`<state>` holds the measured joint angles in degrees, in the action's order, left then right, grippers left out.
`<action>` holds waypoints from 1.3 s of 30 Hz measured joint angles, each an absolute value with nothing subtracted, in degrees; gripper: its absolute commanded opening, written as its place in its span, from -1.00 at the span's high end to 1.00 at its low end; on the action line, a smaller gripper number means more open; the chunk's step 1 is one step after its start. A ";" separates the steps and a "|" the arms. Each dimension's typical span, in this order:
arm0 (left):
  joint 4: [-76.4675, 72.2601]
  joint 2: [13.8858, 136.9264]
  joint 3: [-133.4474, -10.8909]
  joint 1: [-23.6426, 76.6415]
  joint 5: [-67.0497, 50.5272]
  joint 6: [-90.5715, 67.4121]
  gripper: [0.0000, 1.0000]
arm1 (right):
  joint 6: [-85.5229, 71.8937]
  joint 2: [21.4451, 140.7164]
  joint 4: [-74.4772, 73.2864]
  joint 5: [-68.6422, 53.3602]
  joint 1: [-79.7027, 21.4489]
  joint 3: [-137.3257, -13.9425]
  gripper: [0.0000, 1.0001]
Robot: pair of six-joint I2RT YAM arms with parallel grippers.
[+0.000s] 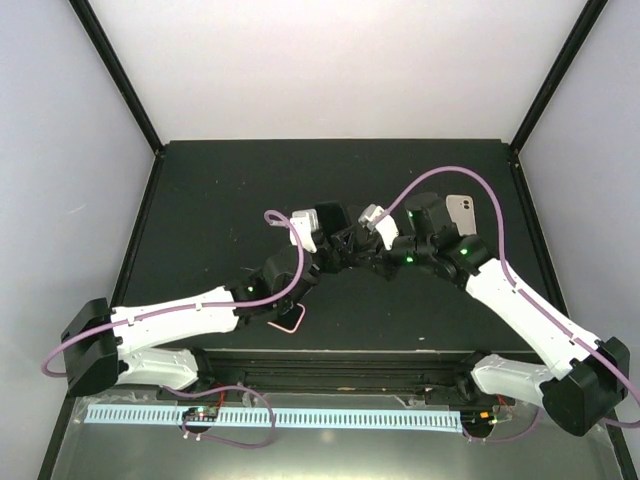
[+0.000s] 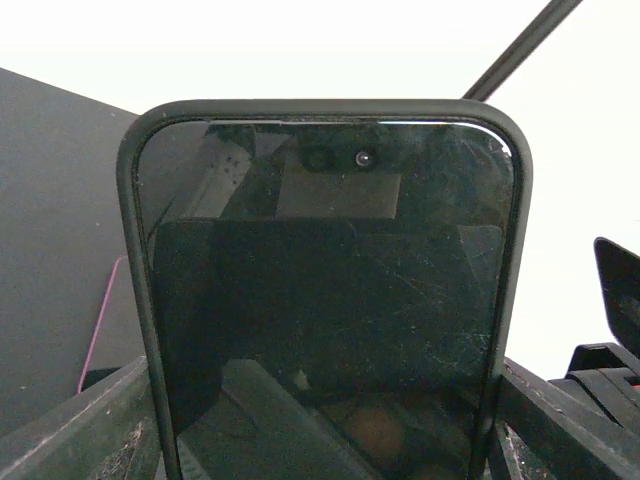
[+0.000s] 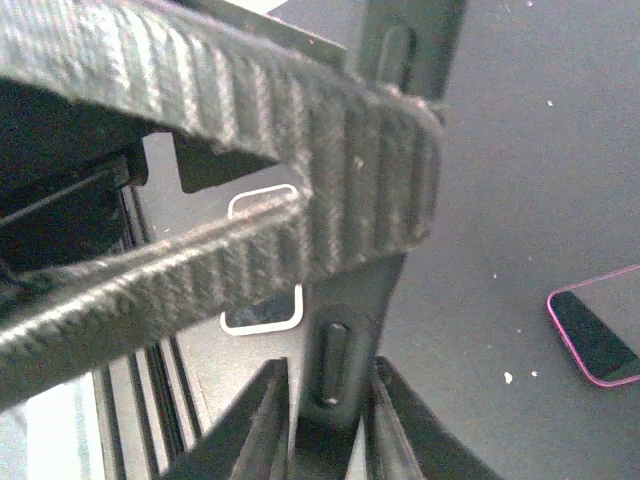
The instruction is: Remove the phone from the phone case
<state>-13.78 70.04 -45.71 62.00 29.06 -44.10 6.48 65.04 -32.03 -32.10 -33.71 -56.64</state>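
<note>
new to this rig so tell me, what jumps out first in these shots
A phone in a dark case fills the left wrist view, clamped between the fingers of the left hand. Both arms meet over it mid-table, with the right hand at the case's edge. A pink-rimmed phone lies flat near the left arm, and a white phone or case sits at the far right.

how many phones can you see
4: a black-cased phone held aloft at centre, a pink-cased phone lying beneath the left arm, another beneath the hands, a white phone beyond the right arm.
</note>
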 measured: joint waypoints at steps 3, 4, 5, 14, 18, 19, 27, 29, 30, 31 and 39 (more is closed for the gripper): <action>-14.31 70.04 -45.71 63.53 33.06 -43.88 0.06 | 4.62 65.80 -32.67 -31.92 -33.98 -58.26 0.98; -14.44 70.04 -45.74 63.64 33.41 -43.77 -0.22 | 4.25 65.80 -32.88 -31.68 -33.98 -58.48 0.98; -14.83 70.06 -45.74 64.01 34.22 -43.40 -0.52 | 3.70 65.73 -32.91 -31.73 -33.91 -58.54 0.98; -13.32 66.92 -46.85 63.88 34.50 -35.20 -0.98 | 2.59 63.51 -33.12 -31.44 -30.76 -57.45 0.98; -9.15 57.49 -46.85 57.49 22.15 -27.79 -0.98 | 5.58 61.23 -33.98 -33.19 -27.99 -57.30 0.98; -8.25 55.18 -46.85 55.48 18.61 -26.17 -0.98 | 6.72 60.42 -33.98 -34.17 -27.83 -56.95 0.98; -10.15 40.42 -35.83 48.71 -7.84 -18.41 -0.98 | 15.35 53.93 -37.28 -44.25 -27.88 -54.52 0.98; -11.70 39.05 -31.35 48.49 -11.53 -18.61 -0.91 | 17.28 54.17 -39.31 -46.50 -27.88 -55.20 0.98; -12.32 39.09 -30.22 48.36 -13.10 -18.68 -0.85 | 18.06 54.48 -40.38 -47.53 -27.88 -55.55 0.98; -13.08 39.55 -29.45 48.25 -14.81 -19.00 -0.79 | 18.92 54.94 -41.74 -48.66 -27.88 -56.05 0.98; -21.28 45.01 -28.82 48.05 -26.17 -20.86 -0.30 | 22.20 55.61 -49.60 -55.33 -27.88 -57.52 0.98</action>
<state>-21.28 45.01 -28.82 48.05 -26.17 -20.86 22.20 55.61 -49.60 -55.33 -27.88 -57.52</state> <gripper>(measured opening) 0.726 0.078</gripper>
